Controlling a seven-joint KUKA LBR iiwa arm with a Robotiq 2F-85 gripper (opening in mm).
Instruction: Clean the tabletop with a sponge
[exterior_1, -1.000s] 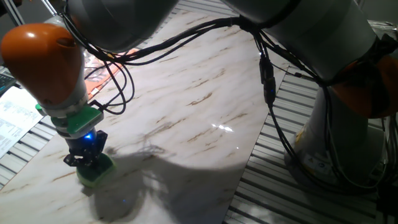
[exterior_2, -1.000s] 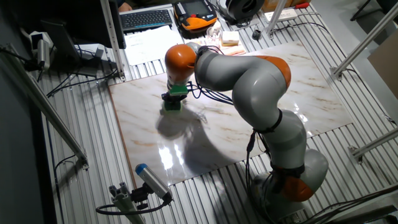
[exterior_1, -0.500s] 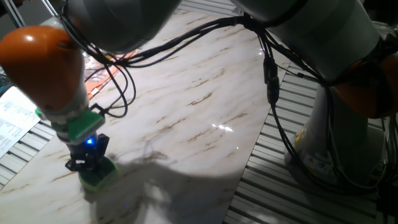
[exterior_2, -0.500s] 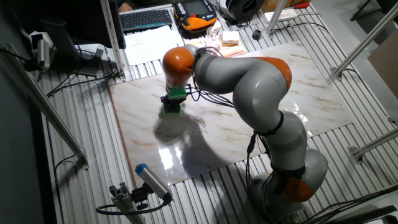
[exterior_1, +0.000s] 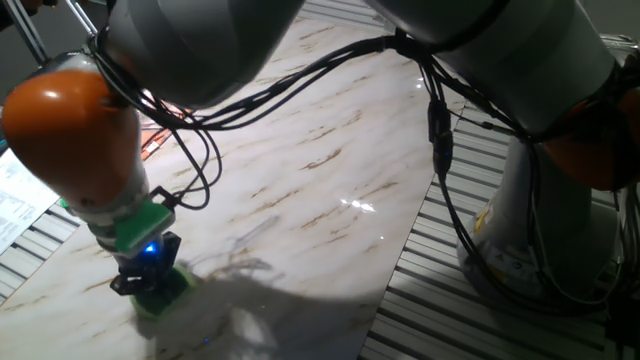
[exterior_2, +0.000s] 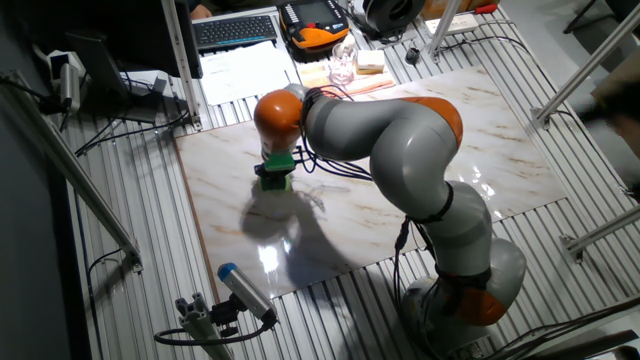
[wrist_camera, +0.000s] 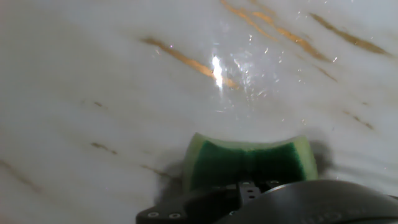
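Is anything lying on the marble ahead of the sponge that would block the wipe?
Nothing visible does. The gripper is shut on the sponge, which sits flat on the tabletop. In the hand view the slab ahead of the sponge shows only brown veins and glare.

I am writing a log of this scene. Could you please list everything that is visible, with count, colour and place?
tabletop: one, white with brown veins, on the grey slatted surface
sponge: one, green, on the tabletop under the claw
keyboard: one, dark, behind the tabletop
papers: a few, white, beside the keyboard
orange-black device: one, behind the tabletop
arm: one, grey and orange, reaching over the tabletop
claw: one, black, shut on the sponge
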